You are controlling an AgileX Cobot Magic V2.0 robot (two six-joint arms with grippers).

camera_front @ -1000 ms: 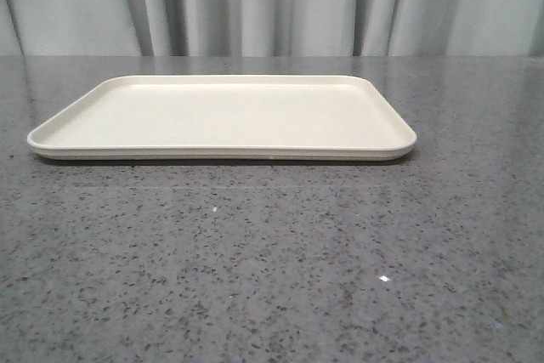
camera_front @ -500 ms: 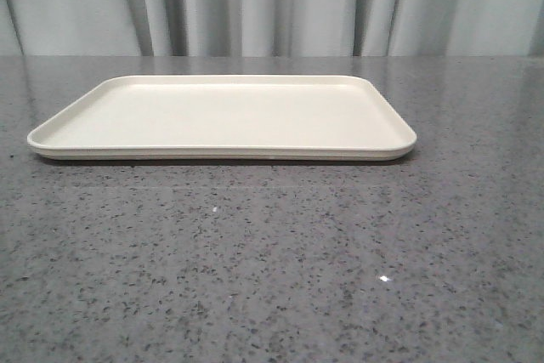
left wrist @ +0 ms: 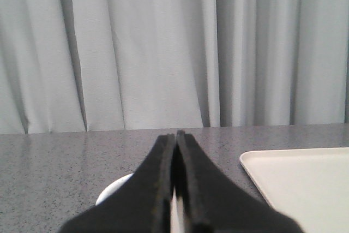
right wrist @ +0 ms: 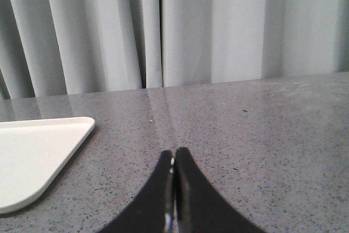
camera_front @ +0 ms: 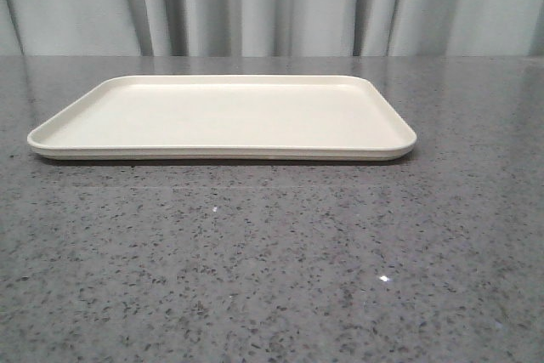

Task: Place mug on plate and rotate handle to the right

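The plate (camera_front: 221, 116) lies bare on the grey tabletop (camera_front: 272, 261), long side running left to right, and no mug shows in the front view. In the left wrist view a white rounded rim (left wrist: 115, 188) peeks out just behind the left gripper (left wrist: 175, 137); I take it for the mug (left wrist: 115, 188), though too little shows to be sure, and its handle is hidden. It sits on the tabletop to the left of the plate's near-left corner (left wrist: 297, 186), not on it. The left gripper has its fingers pressed together, holding nothing. The right gripper (right wrist: 173, 155), on the plate's far side, is likewise closed and empty. The left arm looks nearer, so the pickup likely falls to it, after opening.
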